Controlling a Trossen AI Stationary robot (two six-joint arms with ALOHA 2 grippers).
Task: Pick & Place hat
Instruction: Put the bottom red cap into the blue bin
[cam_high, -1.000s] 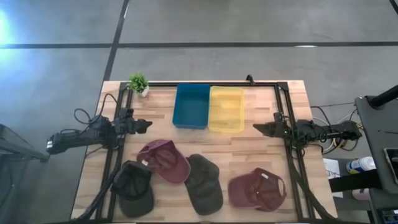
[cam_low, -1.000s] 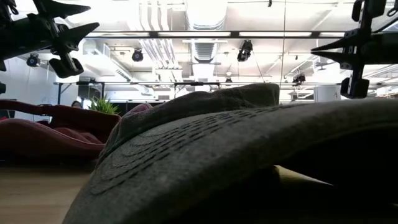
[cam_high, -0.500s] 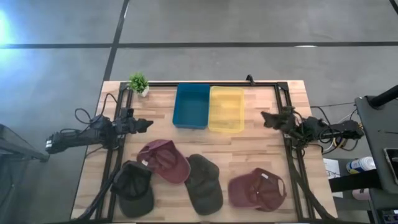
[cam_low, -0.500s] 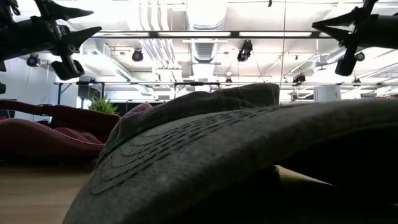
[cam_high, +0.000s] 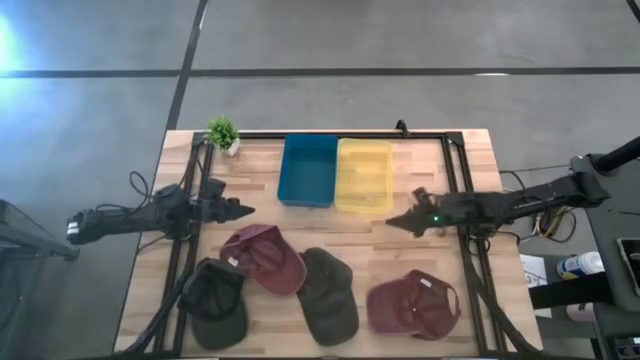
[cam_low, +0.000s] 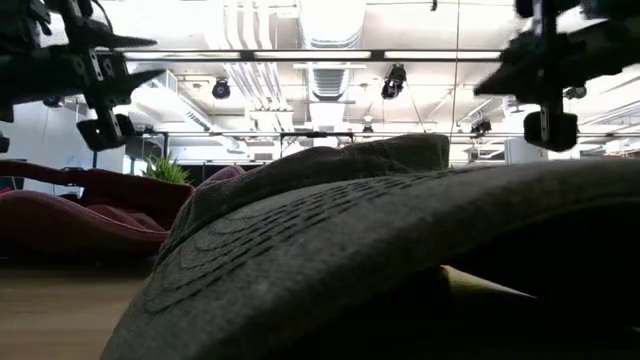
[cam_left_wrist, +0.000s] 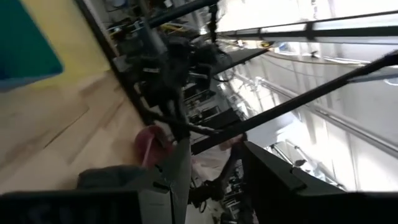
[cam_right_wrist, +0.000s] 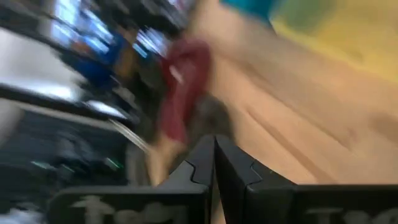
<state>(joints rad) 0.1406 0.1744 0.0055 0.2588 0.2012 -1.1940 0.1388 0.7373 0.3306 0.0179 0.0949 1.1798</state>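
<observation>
Left claw (cam_high: 243, 210): fingers apart, holding nothing, up above the wood just past the red hat on the left
Right claw (cam_high: 392, 223): fingers pressed shut, holding nothing, near the yellow bin (cam_high: 364, 175)
Hats: four lie at the front of the table (cam_high: 470, 160) – black hat (cam_high: 214, 298), red hat (cam_high: 264, 257), dark green hat (cam_high: 327, 294), second red hat (cam_high: 412, 304)
Blue bin (cam_high: 309, 170): touching the yellow one, at the back
Small plant (cam_high: 222, 132): back left corner

Grey concrete floor (cam_high: 90, 120) all around the wooden table (cam_high: 400, 225) (dark seams crossing it). Overhead, white ducts (cam_low: 330, 25) and strip lights (cam_low: 300, 55) glare brightly.
</observation>
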